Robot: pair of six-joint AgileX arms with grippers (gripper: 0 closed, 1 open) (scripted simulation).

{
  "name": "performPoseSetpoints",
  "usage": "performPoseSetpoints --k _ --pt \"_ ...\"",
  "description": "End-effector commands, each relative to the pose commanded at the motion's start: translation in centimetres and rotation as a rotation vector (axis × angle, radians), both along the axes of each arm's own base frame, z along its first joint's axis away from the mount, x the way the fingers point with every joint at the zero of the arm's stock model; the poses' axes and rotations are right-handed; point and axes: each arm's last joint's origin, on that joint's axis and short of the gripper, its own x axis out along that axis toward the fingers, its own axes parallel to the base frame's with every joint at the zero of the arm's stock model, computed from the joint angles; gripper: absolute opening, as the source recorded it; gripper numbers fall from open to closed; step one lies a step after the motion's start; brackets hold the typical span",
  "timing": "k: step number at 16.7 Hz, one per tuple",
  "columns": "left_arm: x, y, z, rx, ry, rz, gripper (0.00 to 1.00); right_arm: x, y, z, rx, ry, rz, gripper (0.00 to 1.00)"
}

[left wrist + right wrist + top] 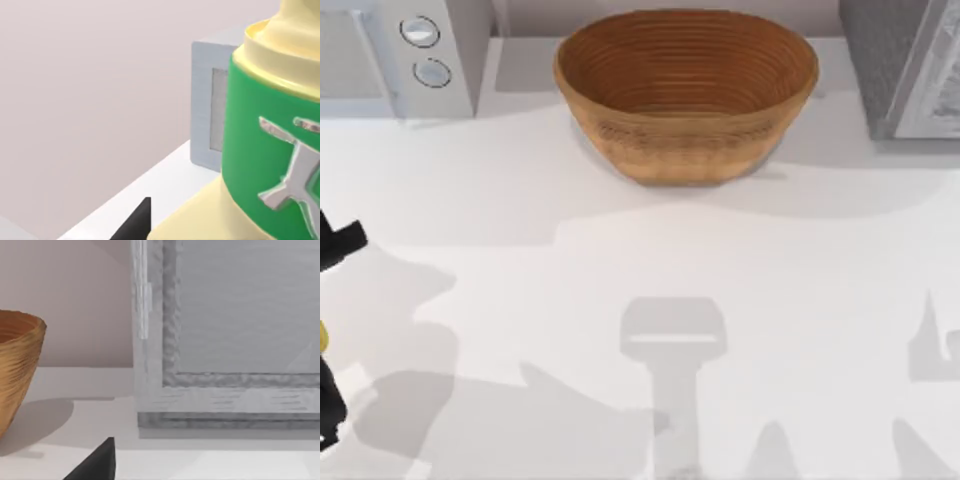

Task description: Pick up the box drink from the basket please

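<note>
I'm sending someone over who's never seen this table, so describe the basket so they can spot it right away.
Start at the white table and look to its far edge in the top view, between the white appliance with two round dials and the grey cabinet. The basket sits there: a wide, round bowl of brown woven rings, the only warm-coloured thing among its pale, boxy neighbours.

My left arm (330,330) sits at the table's far left edge, its dark links partly cut off; one black fingertip (135,222) of its gripper shows in the left wrist view.
</note>
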Motion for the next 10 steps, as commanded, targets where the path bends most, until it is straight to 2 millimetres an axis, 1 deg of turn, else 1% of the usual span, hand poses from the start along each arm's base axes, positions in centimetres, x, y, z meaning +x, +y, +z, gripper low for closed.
performPoseSetpoints --k 6,10 --pt "1.8 0.9 -1.8 -0.014 -0.023 0.006 0.00 0.0 0.0 0.0 0.000 0.000 0.000 1.00" --pt "2.6 1.7 -3.2 -0.015 -0.026 0.001 0.00 0.0 0.0 0.0 0.000 0.000 0.000 1.00"
